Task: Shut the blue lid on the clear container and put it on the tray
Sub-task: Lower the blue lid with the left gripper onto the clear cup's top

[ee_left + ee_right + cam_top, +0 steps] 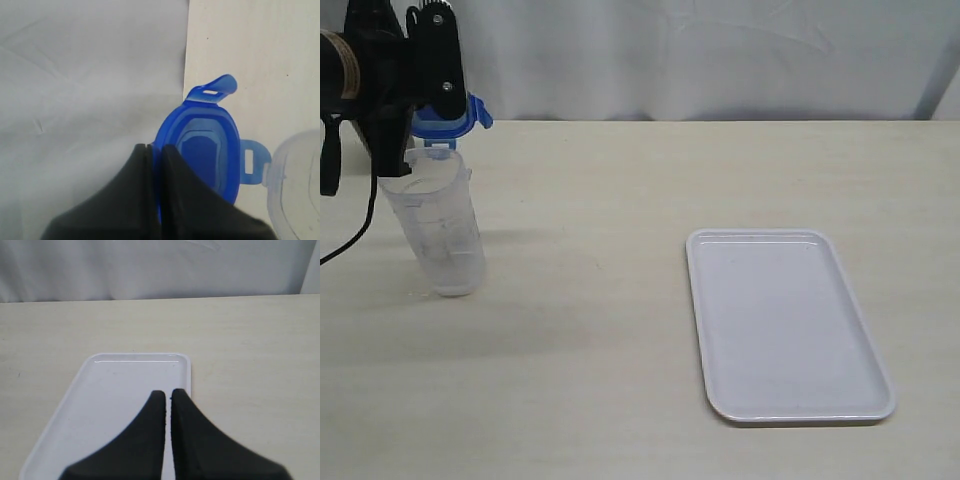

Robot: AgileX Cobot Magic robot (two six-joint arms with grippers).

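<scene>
pale table (pixel 620 180), white cloth backdrop (pixel 720 50)

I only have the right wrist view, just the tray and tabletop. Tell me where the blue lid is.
Observer: The left hand is shut on the blue lid, pinching its edge.
Operator: Report where the clear container stands.
Observer: The clear container stands upright on the table, well left of the tray in the exterior view and not touching it.
Operator: Say whether it is closed.
Observer: Not yet. The lid hangs near the container's open rim, not seated on it.
</scene>
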